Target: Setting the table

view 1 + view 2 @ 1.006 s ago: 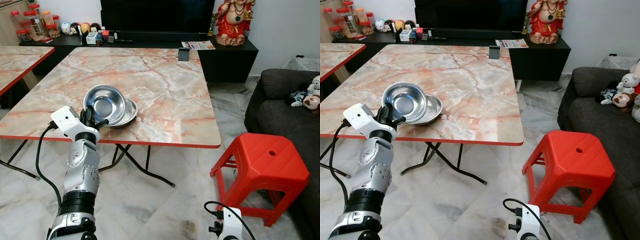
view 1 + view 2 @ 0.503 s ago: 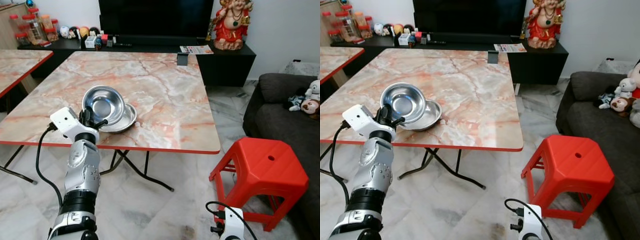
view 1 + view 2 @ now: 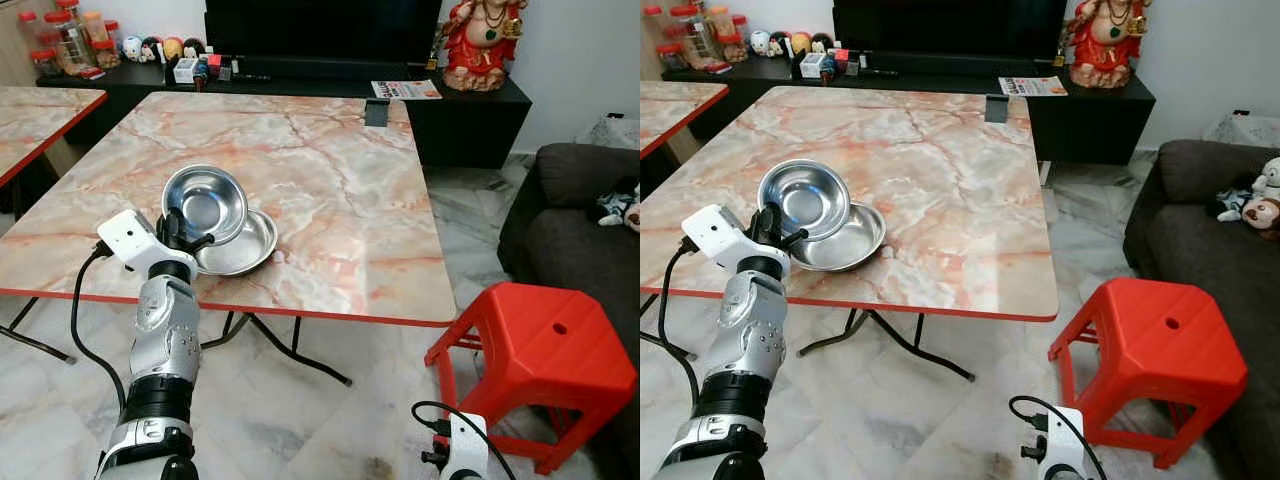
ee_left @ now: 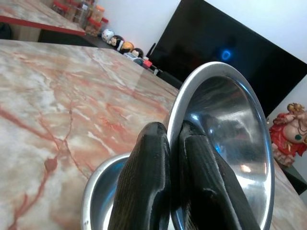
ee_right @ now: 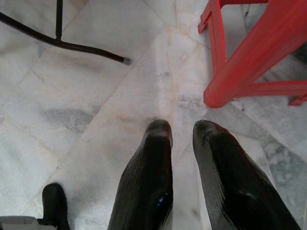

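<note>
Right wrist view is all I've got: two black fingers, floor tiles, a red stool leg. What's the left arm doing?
Observer: The left gripper is pinched shut on the rim of a steel bowl, holding it tilted above the table.
Operator: Anything under that bowl?
Observer: Yes, a second steel bowl sits flat on the marble top; the held bowl overlaps its far left side.
Operator: How close to the table edge?
Observer: Near the front red edge, left of centre, just ahead of the left wrist.
Operator: What's the stool next to?
Observer: The red stool stands off the table's front right corner, beside a dark sofa.
</note>
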Motion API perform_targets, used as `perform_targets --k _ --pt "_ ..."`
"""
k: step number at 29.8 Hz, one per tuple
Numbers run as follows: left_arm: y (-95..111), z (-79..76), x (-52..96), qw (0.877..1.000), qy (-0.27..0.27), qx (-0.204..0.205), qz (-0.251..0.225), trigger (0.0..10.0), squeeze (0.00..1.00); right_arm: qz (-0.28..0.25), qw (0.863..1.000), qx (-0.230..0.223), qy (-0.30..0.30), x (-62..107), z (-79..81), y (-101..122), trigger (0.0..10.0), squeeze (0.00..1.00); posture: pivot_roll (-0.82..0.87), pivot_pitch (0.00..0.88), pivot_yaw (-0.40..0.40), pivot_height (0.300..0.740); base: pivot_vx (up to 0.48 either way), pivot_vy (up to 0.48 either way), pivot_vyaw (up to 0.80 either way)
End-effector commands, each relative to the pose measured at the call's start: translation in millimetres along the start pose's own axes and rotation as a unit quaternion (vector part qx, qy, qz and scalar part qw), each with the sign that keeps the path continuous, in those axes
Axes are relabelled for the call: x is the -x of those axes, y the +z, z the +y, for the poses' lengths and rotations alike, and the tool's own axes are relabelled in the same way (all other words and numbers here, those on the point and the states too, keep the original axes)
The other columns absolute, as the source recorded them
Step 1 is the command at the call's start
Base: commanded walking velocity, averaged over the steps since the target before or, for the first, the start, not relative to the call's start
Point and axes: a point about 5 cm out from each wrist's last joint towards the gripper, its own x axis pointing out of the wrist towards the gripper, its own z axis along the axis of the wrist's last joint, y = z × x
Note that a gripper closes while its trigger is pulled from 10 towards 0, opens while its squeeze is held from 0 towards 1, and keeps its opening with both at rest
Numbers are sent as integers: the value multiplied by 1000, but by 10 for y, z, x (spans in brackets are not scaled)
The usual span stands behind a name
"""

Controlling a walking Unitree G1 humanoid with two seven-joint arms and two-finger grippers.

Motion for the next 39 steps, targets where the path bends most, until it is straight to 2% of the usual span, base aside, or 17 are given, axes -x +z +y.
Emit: perform_targets --k 1,39 --pt "37 -50 -34 1000 -2 -3 -11 10000 0 0 1000 -1 -2 -4 -5 14 10000 0 24 0 -19 740 307 0 0" --pt "44 -65 -18 1000 -4 -2 -14 10000 0 4 1000 0 -1 3 -3 -16 10000 0 25 0 -20 740 318 0 0"
